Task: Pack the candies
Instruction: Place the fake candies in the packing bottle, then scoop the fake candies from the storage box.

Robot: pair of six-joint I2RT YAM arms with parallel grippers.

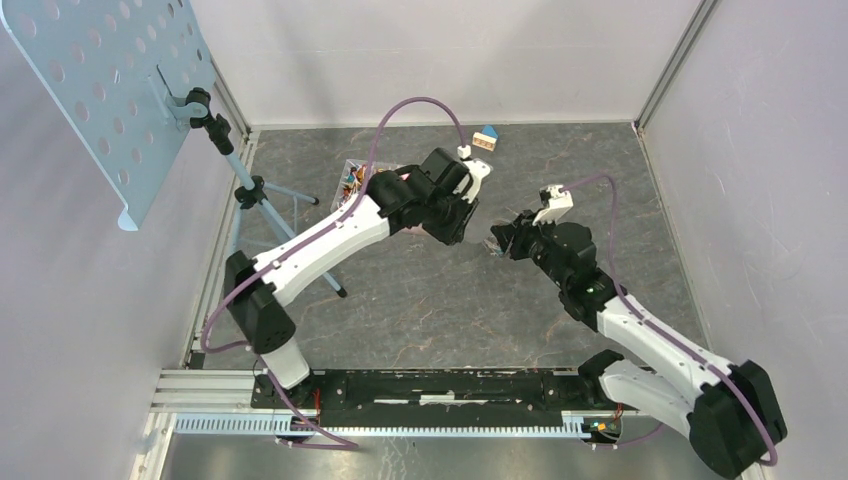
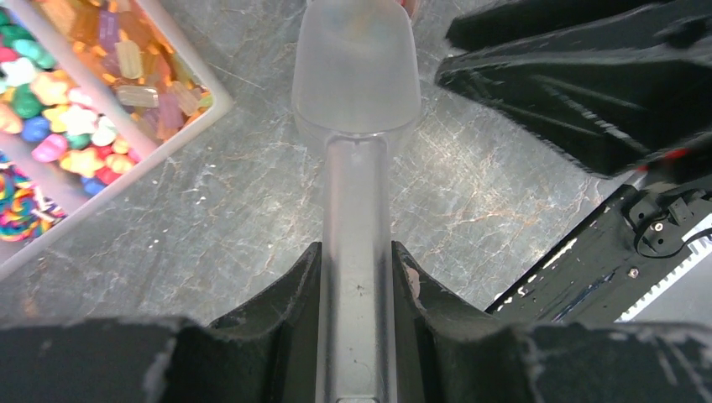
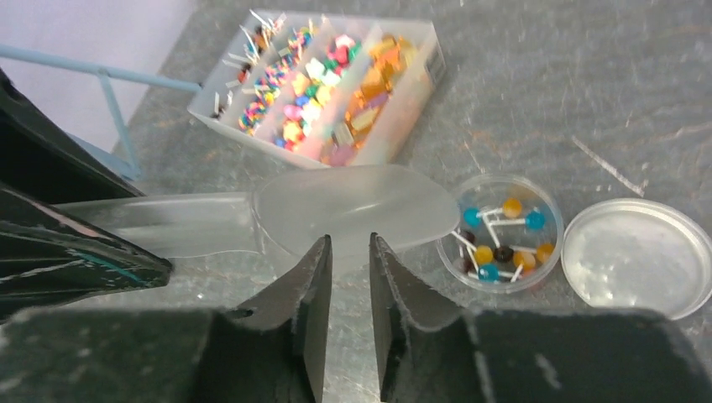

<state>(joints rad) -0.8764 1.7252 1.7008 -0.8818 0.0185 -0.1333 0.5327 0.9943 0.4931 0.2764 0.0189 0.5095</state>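
**Scoop** [image 2: 357, 75] — frosted clear plastic with a long handle. The left gripper [image 2: 357, 262] is clamped tight on the handle. The bowl points away from it, so the far lip reaches the round tub [image 3: 501, 289]. Gripping low on the handle keeps the fingers clear of the sweets.

**Right gripper** [image 3: 348, 243] — jaws a narrow slit apart, with nothing between them. It hovers just short of the scoop's bowl (perhaps to steady or tap it; a judgement only).

**Candies** [image 3: 306, 92] — the main stock is sorted by kind in the divided tray [image 3: 395, 138], beyond the scoop. A smaller lot (round sweets on white sticks) lies in the tub. The scoop looks empty.

**Lid** [image 3: 632, 256] — off and lying flat beside the tub, which leaves the mouth free for filling. Packing looks partway done.
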